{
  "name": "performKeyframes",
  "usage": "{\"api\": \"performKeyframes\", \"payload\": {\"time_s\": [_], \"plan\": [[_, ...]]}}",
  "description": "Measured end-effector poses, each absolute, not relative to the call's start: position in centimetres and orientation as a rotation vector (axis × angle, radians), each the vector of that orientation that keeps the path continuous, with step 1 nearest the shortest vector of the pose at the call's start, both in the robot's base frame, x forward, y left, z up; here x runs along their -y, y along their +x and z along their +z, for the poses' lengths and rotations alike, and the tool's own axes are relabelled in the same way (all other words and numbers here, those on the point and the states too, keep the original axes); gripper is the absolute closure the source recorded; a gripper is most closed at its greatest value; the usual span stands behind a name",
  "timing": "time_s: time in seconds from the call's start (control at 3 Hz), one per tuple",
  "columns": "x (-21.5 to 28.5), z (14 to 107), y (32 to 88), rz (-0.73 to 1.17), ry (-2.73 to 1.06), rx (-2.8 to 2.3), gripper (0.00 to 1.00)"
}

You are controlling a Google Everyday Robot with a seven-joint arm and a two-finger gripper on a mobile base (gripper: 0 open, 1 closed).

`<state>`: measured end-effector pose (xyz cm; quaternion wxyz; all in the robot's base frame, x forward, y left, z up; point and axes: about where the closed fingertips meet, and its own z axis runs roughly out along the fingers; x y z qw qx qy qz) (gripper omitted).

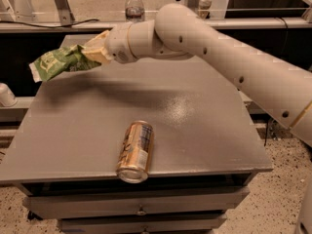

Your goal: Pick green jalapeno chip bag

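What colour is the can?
The can is gold, camera view. The gripper, upper left, grips the green chip bag.

Fingers, bag above table's far-left corner

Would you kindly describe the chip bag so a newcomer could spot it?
From the grey table, follow the white arm to the gripper above its far left corner. It is shut on the green jalapeno chip bag: crinkled green foil held off the tabletop, unlike the gold can lying near the front edge.

Grey table, gold can lying near front edge, pincer seemingly above back-left corner
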<state>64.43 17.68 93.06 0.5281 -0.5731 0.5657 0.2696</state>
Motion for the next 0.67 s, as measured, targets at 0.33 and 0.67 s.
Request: {"api": "performKeyframes", "payload": {"time_s": [0.33,0.67], "plan": [[-15.39,96.12,64.13,0.580,-1.377,-1.315,1.00],[-15.39,96.12,64.13,0.580,-1.377,-1.315,1.00]]}}
